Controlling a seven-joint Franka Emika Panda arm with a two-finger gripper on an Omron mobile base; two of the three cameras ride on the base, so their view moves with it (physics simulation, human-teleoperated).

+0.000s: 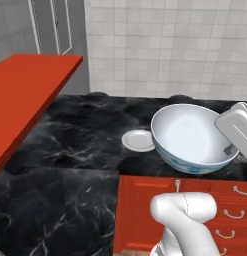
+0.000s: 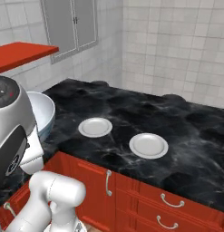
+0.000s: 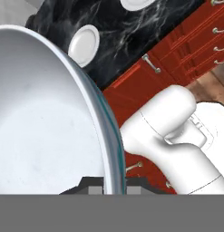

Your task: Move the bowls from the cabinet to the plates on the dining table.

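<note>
- The white bowl [image 1: 192,137] with the blue pattern outside is in the air, tilted, just in front of the near edge of the dining table [image 2: 131,111], not resting on anything.
- The gripper [image 3: 114,185] pinches the rim of this bowl: in the hand view the thin rim passes between the two dark tips, so the jaws are pressed nearly together on it.
- Two plates lie on the dining table, both bare. The nearer plate [image 2: 95,127] sits close to the table's front edge, near the bowl; the second plate [image 2: 148,145] is beside it, further from the bowl.
- The bowl is not yet above the nearer plate; it looks to be short of it, though depth is hard to judge from these angles.
- As I judge, the task is less than half done: one bowl is in transport, no bowl stands on a plate.
- The red shelf [image 1: 25,95] of the cabinet juts out above the table's far-left side.
</note>
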